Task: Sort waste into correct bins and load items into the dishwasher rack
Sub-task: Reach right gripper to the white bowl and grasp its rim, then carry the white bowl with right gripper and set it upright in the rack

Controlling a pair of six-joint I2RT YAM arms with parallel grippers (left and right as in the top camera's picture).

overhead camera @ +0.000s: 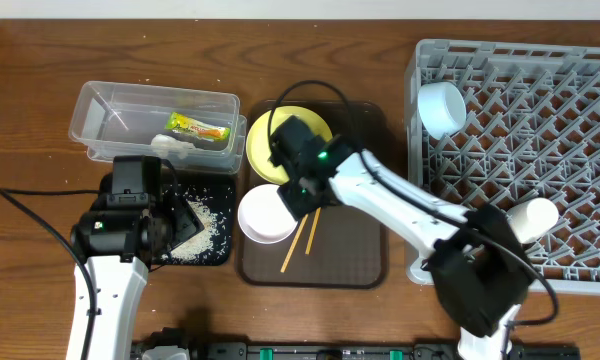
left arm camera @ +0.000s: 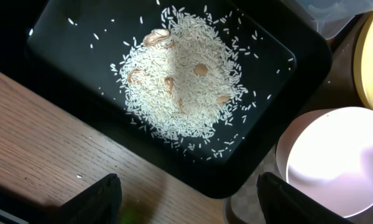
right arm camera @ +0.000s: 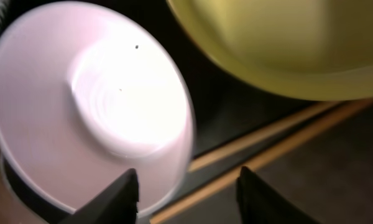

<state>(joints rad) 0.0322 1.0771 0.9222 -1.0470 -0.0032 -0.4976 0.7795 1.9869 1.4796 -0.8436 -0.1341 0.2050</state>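
1. Overhead view: the right gripper (overhead camera: 302, 195) hangs over the brown serving tray (overhead camera: 365, 250), between the yellow plate (overhead camera: 263, 150) and the white bowl (overhead camera: 265, 215). The left gripper (overhead camera: 180, 225) sits over the black tray (overhead camera: 220, 190) of rice (overhead camera: 208, 228). Count here:
   - one plate, one white bowl and two chopsticks (overhead camera: 302, 243) on the serving tray
   - one light blue bowl (overhead camera: 442, 108) and one pale cup (overhead camera: 533, 218) in the dishwasher rack (overhead camera: 540, 130)
   - one wrapper (overhead camera: 198, 128) and one tissue (overhead camera: 175, 148) in the clear tub (overhead camera: 110, 105)

2. Left wrist view: the fingers (left arm camera: 96, 199) are spread wide with nothing between them. They hover above the table (left arm camera: 43, 149) at the tray's near edge. There's one rice heap, too many grains to count, with a few brownish bits (left arm camera: 201, 68) in it. My worry is that if I drop lower I clip the tray rim and scatter grains onto the wood. The white bowl sits just beside that corner too.

3. Right wrist view: the fingers (right arm camera: 115, 199) are apart and empty, and the bowl's rim sits right at the left one. Both chopsticks run just past it, and the plate edge is up top. I see three risks:
   - Pinching that slick, thin rim off-centre could tip the bowl or skid it.
   - I could trap a chopstick along with the rim.
   - The picture is blurry, so I can't judge height well.
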